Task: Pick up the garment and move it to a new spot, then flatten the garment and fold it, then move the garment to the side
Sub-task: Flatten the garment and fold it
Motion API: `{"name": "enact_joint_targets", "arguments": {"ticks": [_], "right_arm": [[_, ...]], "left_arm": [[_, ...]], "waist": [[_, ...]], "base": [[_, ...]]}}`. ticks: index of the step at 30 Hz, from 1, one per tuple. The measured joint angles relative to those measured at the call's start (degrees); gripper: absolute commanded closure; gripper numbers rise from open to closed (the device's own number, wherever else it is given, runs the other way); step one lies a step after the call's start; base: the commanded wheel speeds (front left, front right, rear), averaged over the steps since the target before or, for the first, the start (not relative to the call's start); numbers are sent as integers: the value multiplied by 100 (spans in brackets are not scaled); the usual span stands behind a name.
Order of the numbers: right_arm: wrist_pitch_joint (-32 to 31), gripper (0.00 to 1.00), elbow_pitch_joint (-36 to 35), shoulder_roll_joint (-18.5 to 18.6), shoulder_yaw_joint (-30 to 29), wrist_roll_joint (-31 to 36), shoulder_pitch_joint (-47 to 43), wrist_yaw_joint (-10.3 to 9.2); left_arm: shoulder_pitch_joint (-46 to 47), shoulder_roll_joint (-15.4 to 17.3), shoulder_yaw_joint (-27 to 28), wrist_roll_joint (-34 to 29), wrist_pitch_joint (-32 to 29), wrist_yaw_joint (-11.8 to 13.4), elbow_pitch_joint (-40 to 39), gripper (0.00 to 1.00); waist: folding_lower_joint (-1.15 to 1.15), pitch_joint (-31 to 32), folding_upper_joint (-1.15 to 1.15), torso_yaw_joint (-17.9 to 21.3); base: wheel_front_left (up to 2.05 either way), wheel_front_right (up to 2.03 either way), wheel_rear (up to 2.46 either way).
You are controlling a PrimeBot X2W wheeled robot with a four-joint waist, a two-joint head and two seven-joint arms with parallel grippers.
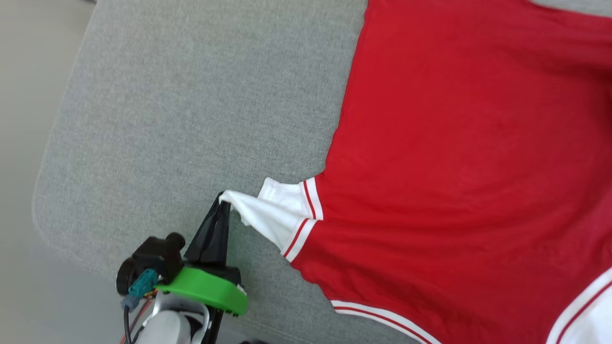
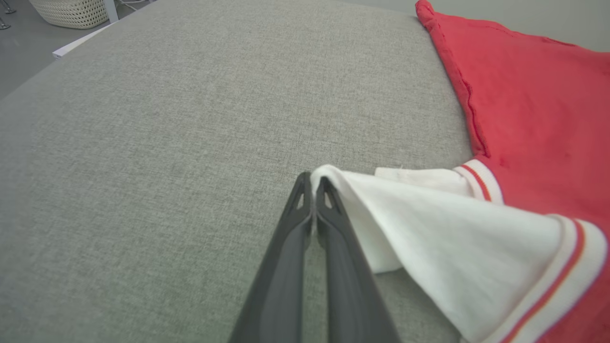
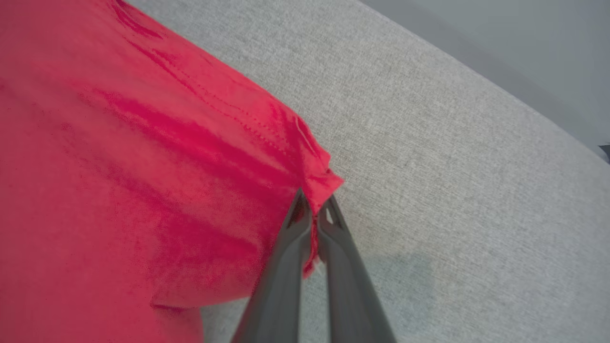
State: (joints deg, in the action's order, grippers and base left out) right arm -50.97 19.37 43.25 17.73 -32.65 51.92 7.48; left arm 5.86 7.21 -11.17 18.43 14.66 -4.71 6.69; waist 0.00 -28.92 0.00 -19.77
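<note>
**Head view.** The garment (image 1: 454, 143) lies spread over the right half of the frame on a grey fabric pad (image 1: 191, 95). The side facing up is plain red, with faint creases. A white short sleeve (image 1: 275, 210) edged in white-and-red striped trim is drawn out to the left and lifted off the pad. The left gripper (image 1: 224, 203) reaches up from the lower left. Its jaws are pressed together on the tip of that sleeve. Behind the jaws sit a bright green collar (image 1: 205, 286) and a small black camera (image 1: 153, 260). A second white, striped sleeve edge (image 1: 593, 310) shows in the lower right corner. Pale floor (image 1: 24, 143) runs down the left edge.

**Left wrist view.** The left gripper (image 2: 312, 183) rises from the bottom centre with its jaws together, pinching the white sleeve (image 2: 452, 224). The sleeve fans out to the right toward its striped band. The red body of the garment (image 2: 533, 109) takes up the upper right. Bare grey pad (image 2: 190, 143) lies to the left, and a pale woven basket (image 2: 71, 12) stands in the upper left corner.

**Right wrist view.** The right gripper (image 3: 314, 205) has its jaws pinched on a stitched red corner of the garment (image 3: 119, 166). The cloth bunches at the tips and stretches away across the left of the frame. Grey pad (image 3: 452, 166) lies to the right.
</note>
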Motion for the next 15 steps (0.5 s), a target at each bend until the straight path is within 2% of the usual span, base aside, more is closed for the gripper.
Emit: {"name": "enact_joint_targets", "arguments": {"ticks": [7, 15], "right_arm": [[611, 100, -399, 436, 65, -533, -872, 1], [994, 100, -726, 569, -350, -848, -2474, 1]], "left_arm": [[-378, 119, 114, -33, 0, 77, 68, 100], [-689, 256, 223, -31, -21, 194, 70, 100]], "waist": [[0, 616, 0, 222], [0, 1234, 0, 556]], "base": [[0, 0, 0], [0, 0, 0]]}}
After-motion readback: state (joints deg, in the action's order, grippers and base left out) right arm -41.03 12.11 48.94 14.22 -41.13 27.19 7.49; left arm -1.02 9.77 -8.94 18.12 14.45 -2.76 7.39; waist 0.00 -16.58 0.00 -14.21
